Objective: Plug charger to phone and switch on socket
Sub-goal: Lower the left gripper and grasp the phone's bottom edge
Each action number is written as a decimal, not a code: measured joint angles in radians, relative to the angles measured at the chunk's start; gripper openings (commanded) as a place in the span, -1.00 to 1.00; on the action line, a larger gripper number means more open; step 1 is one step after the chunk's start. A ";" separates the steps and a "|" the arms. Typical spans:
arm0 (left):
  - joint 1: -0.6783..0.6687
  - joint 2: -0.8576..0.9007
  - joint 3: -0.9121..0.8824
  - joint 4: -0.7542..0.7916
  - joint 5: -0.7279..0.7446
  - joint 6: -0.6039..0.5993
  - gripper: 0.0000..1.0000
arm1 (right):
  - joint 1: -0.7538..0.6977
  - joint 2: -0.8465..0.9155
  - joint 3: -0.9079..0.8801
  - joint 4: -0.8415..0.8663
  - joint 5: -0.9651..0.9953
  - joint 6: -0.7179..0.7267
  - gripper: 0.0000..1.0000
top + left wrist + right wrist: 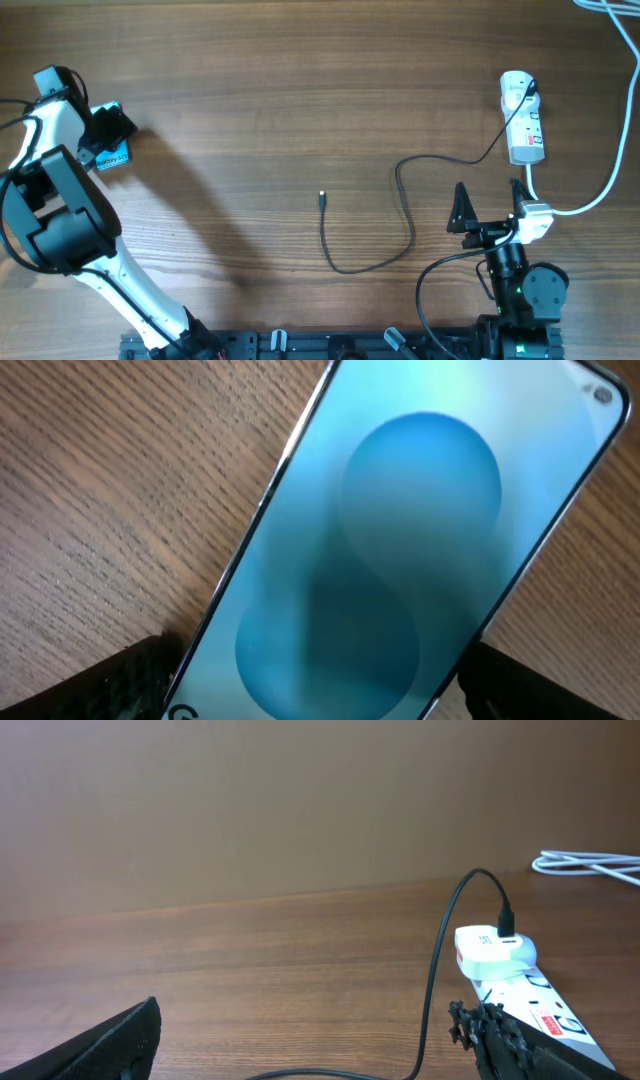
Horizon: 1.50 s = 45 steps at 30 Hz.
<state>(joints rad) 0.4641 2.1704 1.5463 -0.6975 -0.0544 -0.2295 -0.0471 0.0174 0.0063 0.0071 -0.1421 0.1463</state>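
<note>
Now the left gripper point(103, 140) sits open around the phone point(400, 540), a finger beside each long edge. The screen faces up at the far left of the tabletop point(250, 90). I cannot tell whether the phone rests on the wood or is just clear of it.

The right gripper point(488, 205) stands wide open and holds nothing. It is just beside the near end of the socket point(522, 125). The charger point(405, 215) runs from a white adapter point(495, 952) on the socket and loops across the wood. Its plug point(322, 197) lies loose mid-tabletop, well apart from both grippers.

My reading is that the step in hand is securing the phone, with nothing plugged in yet. The next move likely calls for bringing the phone toward the plug with its port end turned that way. The right gripper would then have to pinch the thin cable just behind the metal tip and line it up squarely. The switch comes last.

In the overhead view the left gripper hides most of the phone. The left wrist view cuts off the phone's lower end, so the port is not visible. The socket's switches are too small to show whether they are on or off. The white lead point(600, 190) runs out of frame.
</note>
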 measured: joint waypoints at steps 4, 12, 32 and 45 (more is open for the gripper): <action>0.000 -0.009 -0.016 0.007 0.000 0.000 0.90 | 0.000 0.000 0.000 0.000 0.000 0.000 1.00; 0.000 -0.025 -0.040 0.006 0.013 0.007 1.00 | 0.000 0.000 0.000 0.000 0.000 0.000 1.00; -0.026 -0.037 -0.045 -0.063 0.060 0.007 0.75 | 0.000 0.000 0.000 0.000 0.000 0.000 0.99; -0.117 -0.058 -0.080 -0.084 0.055 0.007 1.00 | 0.000 0.000 0.000 0.000 0.000 0.000 0.99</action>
<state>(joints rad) 0.3473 2.1124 1.4666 -0.7815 0.0010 -0.2226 -0.0471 0.0174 0.0063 0.0071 -0.1421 0.1459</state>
